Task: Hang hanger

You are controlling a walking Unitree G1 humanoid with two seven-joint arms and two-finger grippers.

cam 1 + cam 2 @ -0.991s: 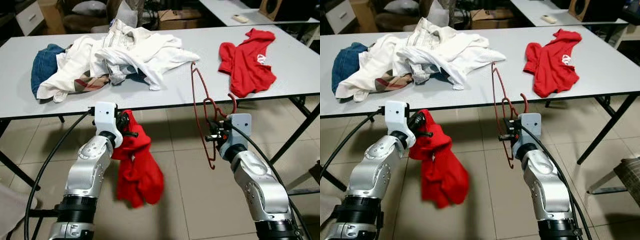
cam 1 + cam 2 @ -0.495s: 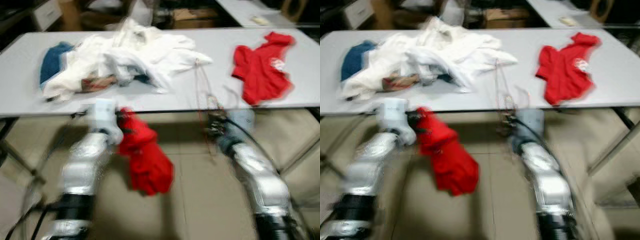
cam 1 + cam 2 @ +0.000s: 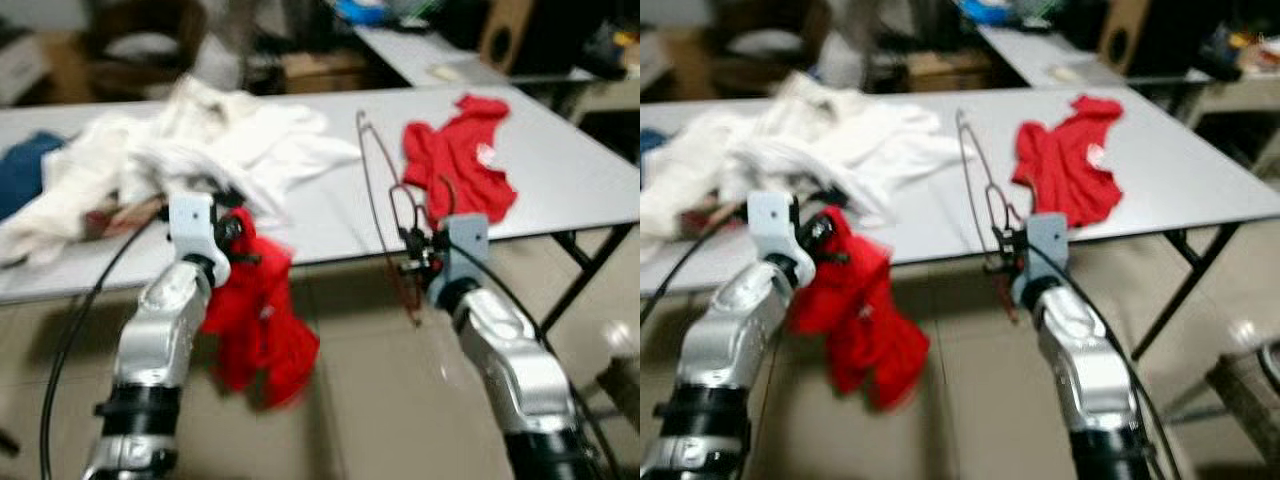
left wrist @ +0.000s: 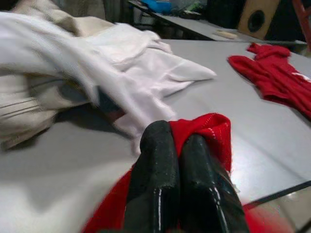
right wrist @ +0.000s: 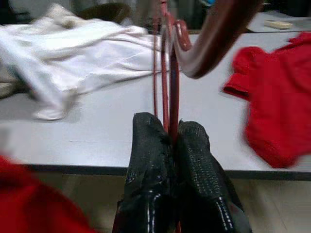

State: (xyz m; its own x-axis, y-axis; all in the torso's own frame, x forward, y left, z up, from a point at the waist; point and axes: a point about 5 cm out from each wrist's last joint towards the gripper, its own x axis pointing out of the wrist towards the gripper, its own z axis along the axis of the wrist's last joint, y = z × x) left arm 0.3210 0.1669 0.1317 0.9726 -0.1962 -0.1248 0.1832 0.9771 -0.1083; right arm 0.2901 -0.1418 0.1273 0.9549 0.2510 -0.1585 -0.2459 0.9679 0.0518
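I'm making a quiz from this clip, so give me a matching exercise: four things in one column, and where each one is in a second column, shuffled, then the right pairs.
Things:
1. hanger
2. red garment
3. red shirt
4. white clothes

Places:
A. piled on the table, robot's left side
B. lying flat on the table, robot's right side
C. pinched in the right gripper
D. hanging from the left gripper, in front of the table's edge

Pairs: 1-C, 2-D, 3-B, 4-A
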